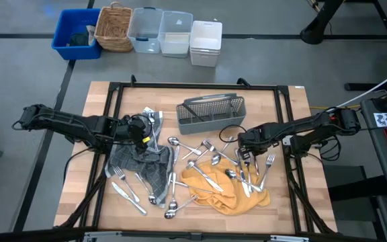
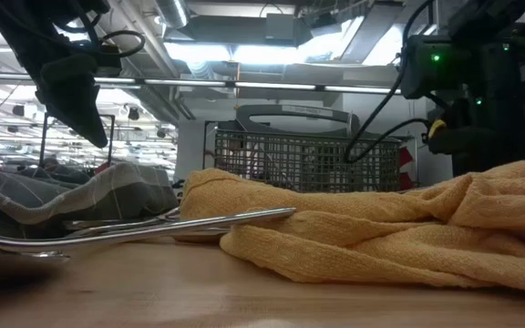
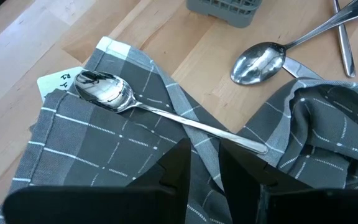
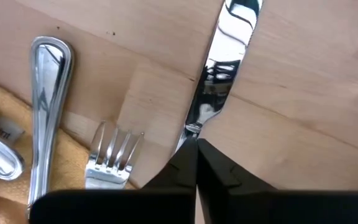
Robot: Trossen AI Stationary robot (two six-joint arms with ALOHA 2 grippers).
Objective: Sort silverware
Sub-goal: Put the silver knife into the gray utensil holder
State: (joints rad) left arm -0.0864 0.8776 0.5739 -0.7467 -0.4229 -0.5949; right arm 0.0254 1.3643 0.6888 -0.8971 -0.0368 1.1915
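Note:
Silverware [image 1: 200, 168] lies scattered over the wooden table, partly on a grey plaid cloth [image 1: 143, 161] and a yellow cloth [image 1: 224, 188]. A grey mesh caddy [image 1: 210, 113] stands behind it. My left gripper [image 3: 204, 158] hangs open above the grey cloth [image 3: 104, 155], over the handle end of a spoon [image 3: 114, 93] lying there. My right gripper [image 4: 196, 143] points down at the right of the pile [image 1: 242, 149], shut on a knife [image 4: 222, 62]. A fork [image 4: 114, 155] and another handle [image 4: 45, 93] lie beside it. In the low view the yellow cloth [image 2: 381, 228] hides its fingertips. My right gripper pinches the knife near its middle between its two fingers, coming from above and pointing down. The knife runs away from the fingertips over the bare wood; whether its far end rests on the table I cannot tell.
Beyond the table's far edge stand a blue bin [image 1: 76, 33], a wicker basket [image 1: 115, 27], clear tubs [image 1: 160, 30] and a white container [image 1: 205, 42]. A black frame [image 1: 180, 86] runs around the tabletop. Bare wood shows at the far left and far right corners.

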